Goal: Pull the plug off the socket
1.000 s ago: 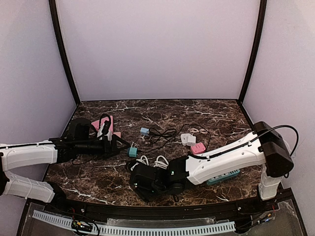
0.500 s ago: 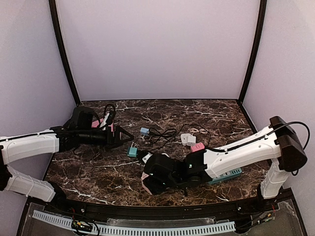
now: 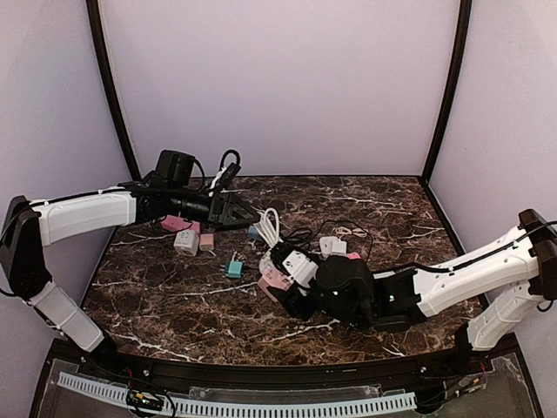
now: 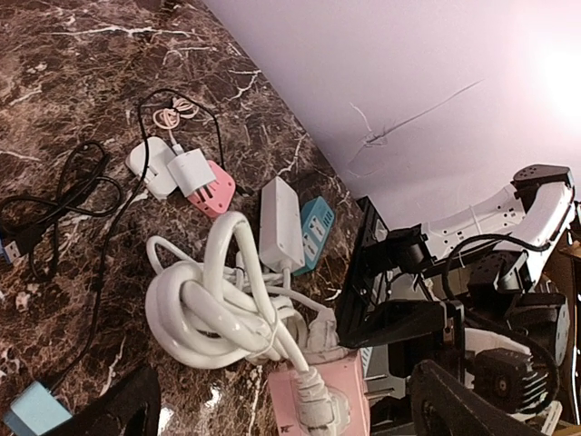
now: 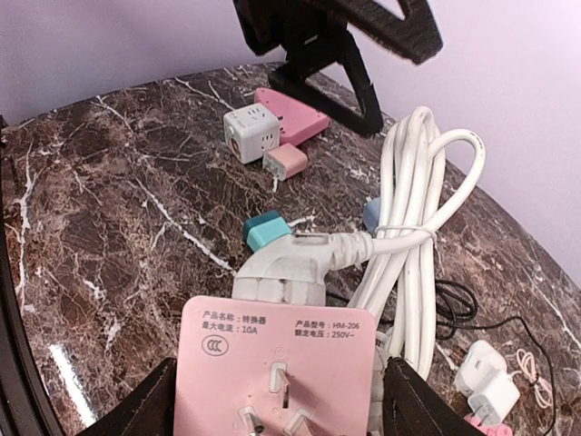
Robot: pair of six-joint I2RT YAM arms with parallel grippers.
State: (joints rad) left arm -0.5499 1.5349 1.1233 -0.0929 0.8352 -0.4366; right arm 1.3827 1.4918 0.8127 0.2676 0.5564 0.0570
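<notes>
Two grippers are in view, and only one has a grip. Your right gripper (image 5: 280, 381) is closed on the socket (image 5: 272, 350), one finger on each long side, and appears to hold it clear of the table (image 3: 174, 305). The plug (image 5: 290, 263) is seated in the socket at its far end, not pulled out. From the plug the cable (image 5: 418, 200) runs into a tied white bundle that lies just beside the socket and reaches past its far end. Your left gripper (image 3: 251, 212) has its jaws spread wide with nothing between them. In the top view it hangs beyond the socket and to its left, tips pointing towards the bundle and close to it. Beyond the socket, near its plug end, lies a teal adapter (image 5: 266, 227). Farther beyond the socket are a small pink adapter (image 5: 285, 162) and a white cube (image 5: 250, 130), side by side.
</notes>
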